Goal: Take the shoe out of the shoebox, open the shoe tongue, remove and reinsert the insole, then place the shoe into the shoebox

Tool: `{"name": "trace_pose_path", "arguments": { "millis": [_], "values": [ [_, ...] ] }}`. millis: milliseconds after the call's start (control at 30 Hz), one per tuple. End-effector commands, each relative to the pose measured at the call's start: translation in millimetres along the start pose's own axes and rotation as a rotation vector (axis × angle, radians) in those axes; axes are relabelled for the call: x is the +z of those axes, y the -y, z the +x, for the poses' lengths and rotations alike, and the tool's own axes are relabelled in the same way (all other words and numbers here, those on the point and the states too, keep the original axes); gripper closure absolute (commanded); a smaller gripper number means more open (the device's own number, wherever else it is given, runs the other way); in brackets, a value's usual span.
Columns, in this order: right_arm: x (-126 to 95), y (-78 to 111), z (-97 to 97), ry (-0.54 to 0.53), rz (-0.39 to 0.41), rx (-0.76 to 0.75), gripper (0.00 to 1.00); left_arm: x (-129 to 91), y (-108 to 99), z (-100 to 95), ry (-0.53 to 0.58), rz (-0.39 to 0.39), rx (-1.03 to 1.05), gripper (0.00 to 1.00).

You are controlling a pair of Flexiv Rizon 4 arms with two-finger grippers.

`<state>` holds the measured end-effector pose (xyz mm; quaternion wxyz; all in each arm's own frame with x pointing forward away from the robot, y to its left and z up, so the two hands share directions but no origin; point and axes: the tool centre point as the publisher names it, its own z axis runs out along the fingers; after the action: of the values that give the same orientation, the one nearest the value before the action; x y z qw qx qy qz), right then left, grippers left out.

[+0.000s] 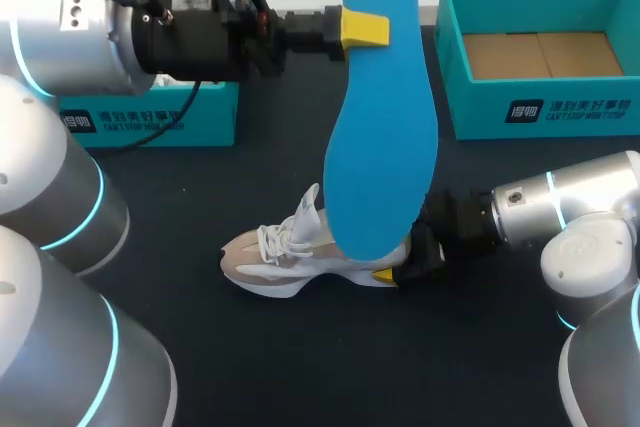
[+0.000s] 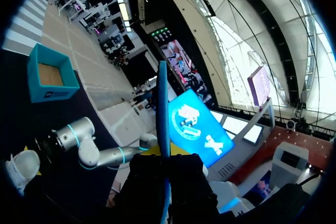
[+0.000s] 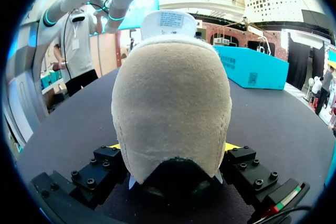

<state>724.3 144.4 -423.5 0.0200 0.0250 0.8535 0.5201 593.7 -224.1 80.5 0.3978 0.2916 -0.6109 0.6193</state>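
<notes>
A blue insole (image 1: 380,117) hangs upright above the table, with my left gripper (image 1: 365,29) shut on its upper part. In the left wrist view the insole (image 2: 164,124) runs edge-on out from between the fingers of the left gripper (image 2: 166,163). Below it a beige and white shoe (image 1: 290,257) lies on the dark table, toe pointing left. My right gripper (image 1: 400,272) is shut on the shoe's heel. In the right wrist view the heel (image 3: 170,98) fills the gap of the right gripper (image 3: 176,148), a yellow tip touching each side.
A teal shoebox (image 1: 540,57) stands open at the back right, showing its cardboard floor. A second teal box (image 1: 160,117) sits at the back left, partly hidden by my left arm. Dark tabletop (image 1: 330,367) lies bare in front of the shoe.
</notes>
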Motion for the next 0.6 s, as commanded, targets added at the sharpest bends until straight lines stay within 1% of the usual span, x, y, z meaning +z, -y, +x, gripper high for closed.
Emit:
{"name": "trace_pose_path", "arguments": {
  "millis": [33, 133, 300, 533, 600],
  "values": [
    [1.1, 1.8, 0.9, 0.002, 0.002, 0.0, 1.0, 3.5, 0.2, -3.4, -0.01, -0.011, -0.004, 1.0],
    [1.1, 1.8, 0.9, 0.002, 0.002, 0.0, 1.0, 4.4, 2.8, -7.0, -0.022, -0.037, -0.015, 1.0],
    [1.1, 1.8, 0.9, 0.002, 0.002, 0.0, 1.0, 5.1, 7.2, -12.4, -0.022, -0.035, -0.03, 1.0],
    [1.1, 1.8, 0.9, 0.002, 0.002, 0.0, 1.0, 6.8, 7.3, -12.1, -0.025, -0.038, -0.032, 1.0],
    [1.1, 1.8, 0.9, 0.002, 0.002, 0.0, 1.0, 5.3, 7.9, -12.7, -0.018, -0.008, -0.024, 1.0]
  ]
}}
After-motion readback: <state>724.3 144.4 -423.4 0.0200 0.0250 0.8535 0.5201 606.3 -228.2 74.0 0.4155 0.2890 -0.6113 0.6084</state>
